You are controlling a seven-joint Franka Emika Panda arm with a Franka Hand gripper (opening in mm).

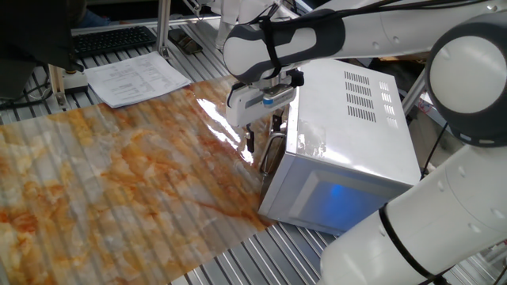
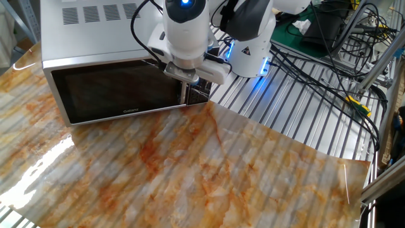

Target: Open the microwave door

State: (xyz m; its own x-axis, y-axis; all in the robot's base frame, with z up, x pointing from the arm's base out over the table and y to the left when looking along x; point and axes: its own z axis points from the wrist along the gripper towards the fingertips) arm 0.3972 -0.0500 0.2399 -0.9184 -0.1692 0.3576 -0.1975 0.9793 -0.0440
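The white microwave (image 1: 348, 119) stands at the right of the marbled mat; it sits at the upper left in the other fixed view (image 2: 88, 25). Its blue-glowing side panel (image 1: 339, 195) faces the camera. The microwave door (image 2: 114, 92) is the dark mirror-like front and lies flush with the casing. The curved silver handle (image 1: 272, 153) runs along the door's edge. My gripper (image 1: 264, 133) hangs at the handle's upper end, also seen from the other side (image 2: 188, 78). Its two dark fingers (image 1: 251, 142) stand apart, one on each side of the handle.
The mat (image 1: 119, 190) covers the slatted table in front of the door. Papers (image 1: 135, 77) and a keyboard (image 1: 111, 38) lie at the far left. The robot base (image 2: 250, 44) and cables (image 2: 316, 69) sit to the right of the microwave.
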